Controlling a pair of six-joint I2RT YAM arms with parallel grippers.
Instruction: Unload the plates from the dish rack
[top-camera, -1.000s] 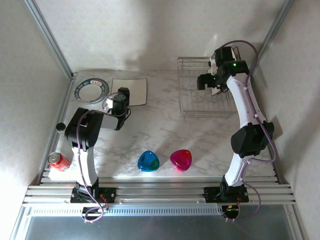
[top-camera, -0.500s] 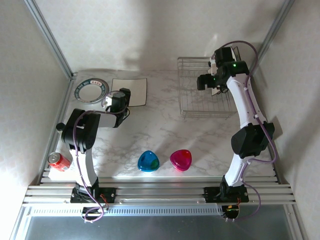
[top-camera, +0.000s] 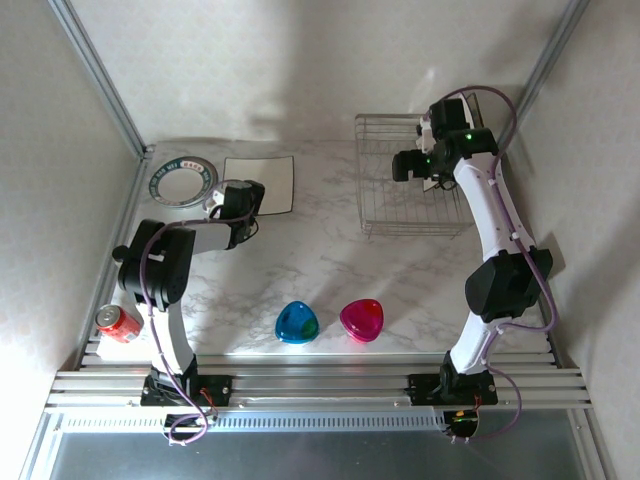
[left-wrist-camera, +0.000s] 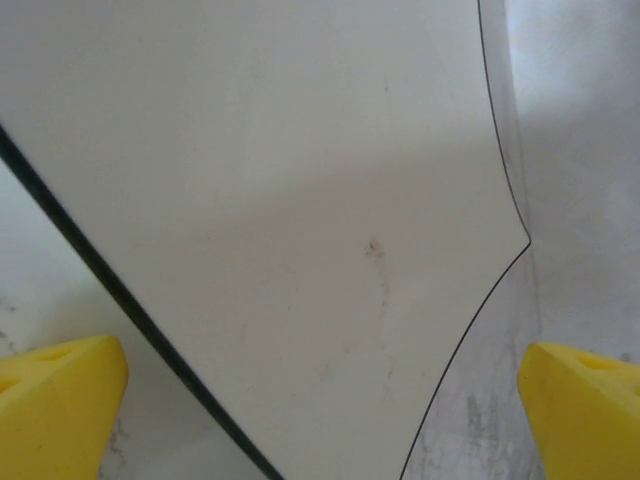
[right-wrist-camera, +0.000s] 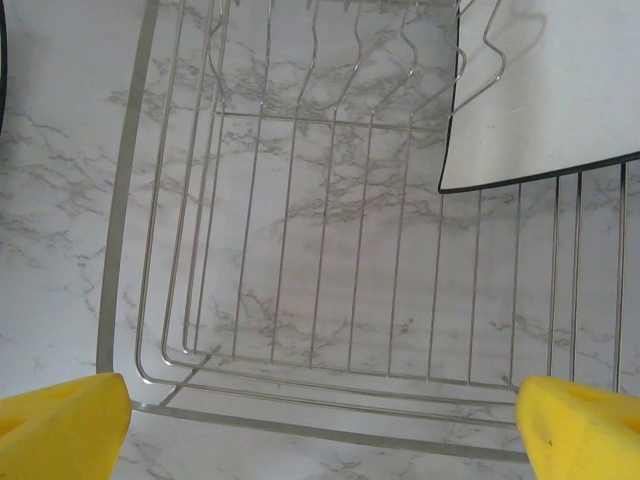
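plates (top-camera: 183, 182): 2 on tbl (top-camera: 320, 260), 1 in dish rack (top-camera: 400, 200) | tri dishes (top-camera: 297, 323): 2

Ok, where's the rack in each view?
Top: rack at the far right of the table.
Right wrist: rack seen from above, one corner at lower left, a racked plate top right.
Left wrist: looks at the square plate lying on the table.
Shared landmark: the marble table.

We see white links and black joints on both the left arm (top-camera: 160, 275) and the right arm (top-camera: 497, 215). Purple cables (top-camera: 480, 89) loop along them. A green light (top-camera: 466, 133) glows, and our fingertips (left-wrist-camera: 55, 405) are yellow.
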